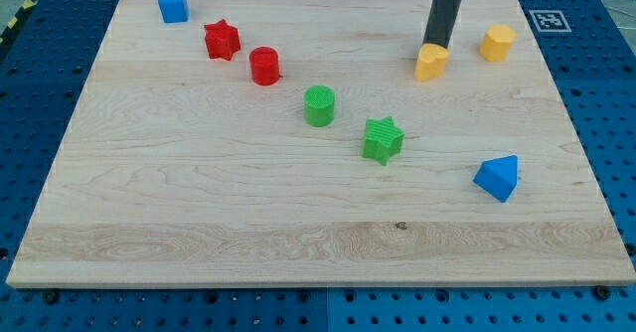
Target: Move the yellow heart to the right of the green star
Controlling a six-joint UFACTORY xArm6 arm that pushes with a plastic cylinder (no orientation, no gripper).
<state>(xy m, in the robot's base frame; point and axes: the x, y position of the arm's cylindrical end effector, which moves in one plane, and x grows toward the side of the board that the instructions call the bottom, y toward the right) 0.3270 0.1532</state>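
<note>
The pale wooden tabletop (298,233) lies on a blue perforated base plate (40,103), and a small black-and-white marker (548,20) sits beyond its corner at the view's top right.

The yellow heart-shaped plastic block (430,63) rests near the top edge of the board, toward the view's right. My tip (435,45) stands right at the upper side of this block and seems to touch it; there is no hand on this arm, only the dark rod, so nothing is grasped. I judge the tip is placed above the heart so that a push would send it toward the view's bottom, where the free space to the right of the green star-shaped block (383,139) waits. The star lies below and a little left of the heart, well apart from it.

Just right of the heart is a second yellow block (498,43), of hexagon-like shape. A blue triangular block (497,178) lies right of the star and could stand in the way. Further left are a green cylinder (319,105), a red cylinder (264,66), a red star (223,40) and a blue cube (173,4).
</note>
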